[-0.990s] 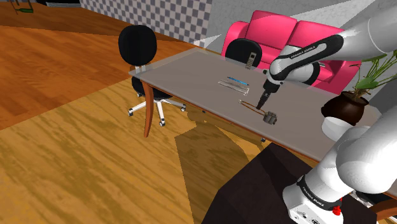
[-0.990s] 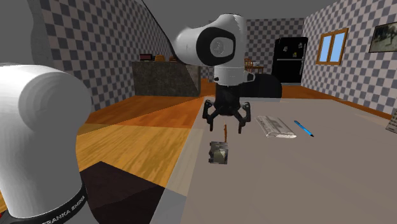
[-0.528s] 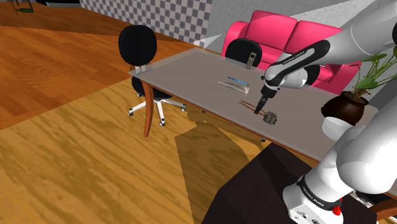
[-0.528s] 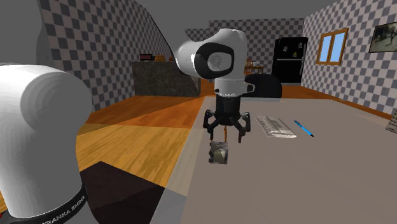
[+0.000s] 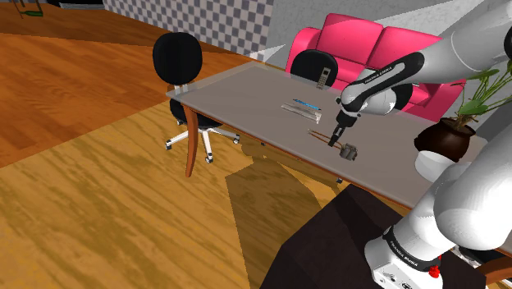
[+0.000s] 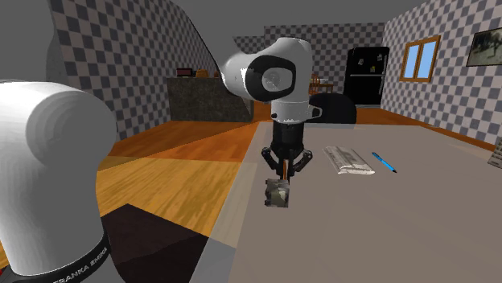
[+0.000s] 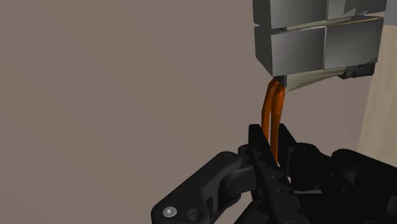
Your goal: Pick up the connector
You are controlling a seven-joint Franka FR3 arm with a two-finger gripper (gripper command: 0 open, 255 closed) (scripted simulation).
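The jaws were clamped on the connector's (image 7: 318, 38) leads (image 7: 272, 121). Its body, at their four o'clock in the shoulder view, apparently lay on the table (image 5: 246, 94); lifting remained.

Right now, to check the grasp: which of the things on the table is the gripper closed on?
The grey connector: the gripper clasps its orange wires. The blue pen and papers lie apart, untouched.

The robot's arm (image 5: 464, 201) is made of smooth, rounded white links with dark joints. A black band (image 6: 76, 264) carries white FRANKA EMIKA lettering. The angular all-black hand (image 7: 270, 137) shows one silver screw head (image 7: 170, 212).
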